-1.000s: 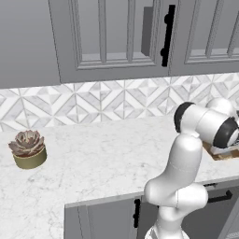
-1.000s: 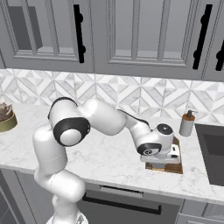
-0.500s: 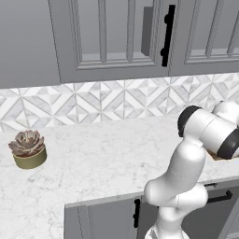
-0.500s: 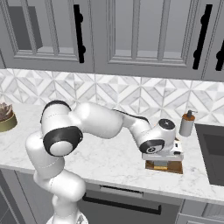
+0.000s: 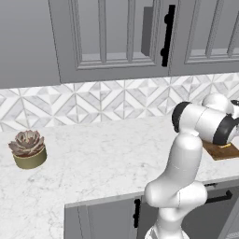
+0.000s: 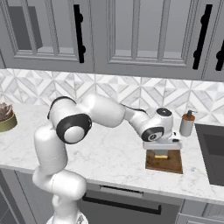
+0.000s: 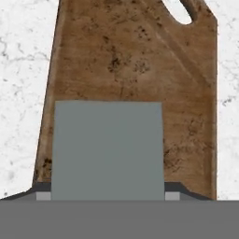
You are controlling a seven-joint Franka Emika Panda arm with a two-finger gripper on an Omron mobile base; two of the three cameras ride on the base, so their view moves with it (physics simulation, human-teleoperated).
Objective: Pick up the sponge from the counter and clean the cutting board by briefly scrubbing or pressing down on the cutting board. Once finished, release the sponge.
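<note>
Gripper (image 6: 161,152) is clamping the sponge (image 6: 161,155) between its fingers and is holding it over the cutting board (image 6: 164,162), which is lying on the counter (image 6: 109,153) at the 4 o'clock end of the right base view, just beside the soap bottle (image 6: 187,124) at its 1 o'clock. In the hand view the sponge's grey face (image 7: 108,149) is covering the board's 6 o'clock half. Versus the frame half a second ago, the hand is sitting slightly higher over the board, sponge grip unchanged.
</note>
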